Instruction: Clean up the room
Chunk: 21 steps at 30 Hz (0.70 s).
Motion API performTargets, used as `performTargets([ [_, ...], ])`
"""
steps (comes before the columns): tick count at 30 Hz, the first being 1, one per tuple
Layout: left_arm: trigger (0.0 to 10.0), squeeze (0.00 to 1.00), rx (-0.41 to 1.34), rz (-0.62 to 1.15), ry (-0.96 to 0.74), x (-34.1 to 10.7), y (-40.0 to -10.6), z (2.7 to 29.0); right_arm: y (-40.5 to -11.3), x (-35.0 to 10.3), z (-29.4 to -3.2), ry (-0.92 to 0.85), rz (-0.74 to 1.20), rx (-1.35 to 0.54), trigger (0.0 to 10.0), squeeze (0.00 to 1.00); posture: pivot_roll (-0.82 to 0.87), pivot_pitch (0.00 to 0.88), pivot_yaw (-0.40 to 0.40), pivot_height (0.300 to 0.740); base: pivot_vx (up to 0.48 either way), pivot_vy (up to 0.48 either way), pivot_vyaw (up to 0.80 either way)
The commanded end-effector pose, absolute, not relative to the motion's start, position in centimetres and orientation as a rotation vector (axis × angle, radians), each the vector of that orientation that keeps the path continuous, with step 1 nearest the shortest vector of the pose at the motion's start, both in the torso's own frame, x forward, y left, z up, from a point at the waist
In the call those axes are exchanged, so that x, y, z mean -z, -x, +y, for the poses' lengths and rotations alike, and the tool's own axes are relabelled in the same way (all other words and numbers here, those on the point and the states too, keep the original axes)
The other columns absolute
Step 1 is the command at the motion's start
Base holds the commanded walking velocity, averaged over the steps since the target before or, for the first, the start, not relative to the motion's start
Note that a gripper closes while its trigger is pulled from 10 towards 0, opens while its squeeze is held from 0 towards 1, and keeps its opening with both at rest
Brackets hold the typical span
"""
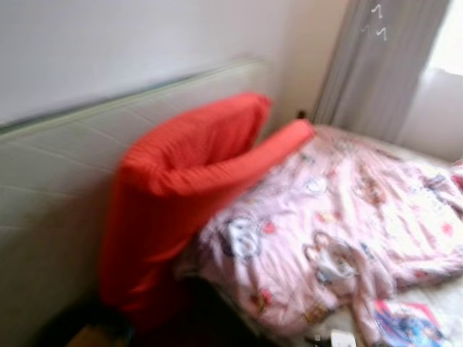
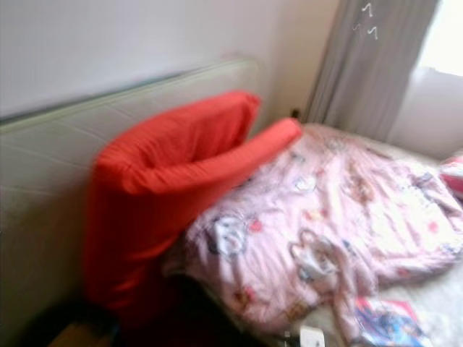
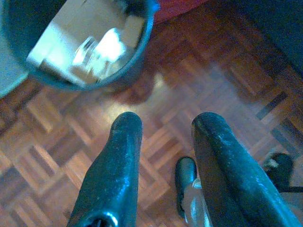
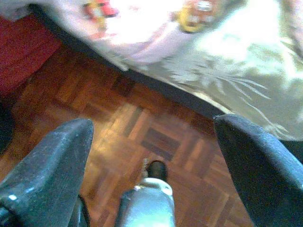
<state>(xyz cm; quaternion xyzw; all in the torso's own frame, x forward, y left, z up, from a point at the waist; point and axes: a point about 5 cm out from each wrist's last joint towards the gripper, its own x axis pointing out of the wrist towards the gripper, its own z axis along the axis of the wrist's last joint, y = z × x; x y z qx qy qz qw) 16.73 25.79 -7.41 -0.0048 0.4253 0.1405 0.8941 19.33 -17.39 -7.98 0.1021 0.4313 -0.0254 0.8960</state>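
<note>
A big red cushion leans against the pale headboard and bends over the bed's corner. A crumpled pink patterned quilt covers the mattress beside it. A small colourful item lies near the bed's front edge. My left gripper hangs open over the wooden parquet floor, close to a dark round bin holding cardboard and shiny rubbish. My right gripper is wide open above the floor beside the quilt's hanging edge. Both head views are blurred.
A grey curtain hangs at the back right beside a bright window. A white wall runs behind the headboard. The robot's feet stand on the parquet below the grippers. The mattress edge overhangs the floor.
</note>
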Motion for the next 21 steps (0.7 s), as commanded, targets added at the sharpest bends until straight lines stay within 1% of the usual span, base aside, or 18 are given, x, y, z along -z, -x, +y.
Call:
performTargets([
  [1, 10.0, 0.0, -0.264, 0.904, 0.019, 7.84, -16.5, 24.8, -18.82, 8.16, -18.25, -0.195, 0.91, 0.071, 10.0, 0.0, 0.1, 0.0, -0.038, 0.74, 0.0, 0.0, -0.76],
  [19, 10.0, 0.0, -0.242, 0.91, -0.014, 7.75, -16.42, 25.18, -18.61, 8.32, -17.76, -0.203, 0.916, 0.064, 10.0, 0.0, 0.09, 0.0, -0.019, 0.74, 0.0, 0.0, -0.76],
  [21, 10.0, 0.0, -0.242, 0.911, -0.015, 7.75, -16.41, 25.22, -18.58, 8.33, -17.72, -0.204, 0.916, 0.065, 10.0, 0.0, 0.09, 0.0, -0.016, 0.74, 0.0, -0.276, -0.76],
])
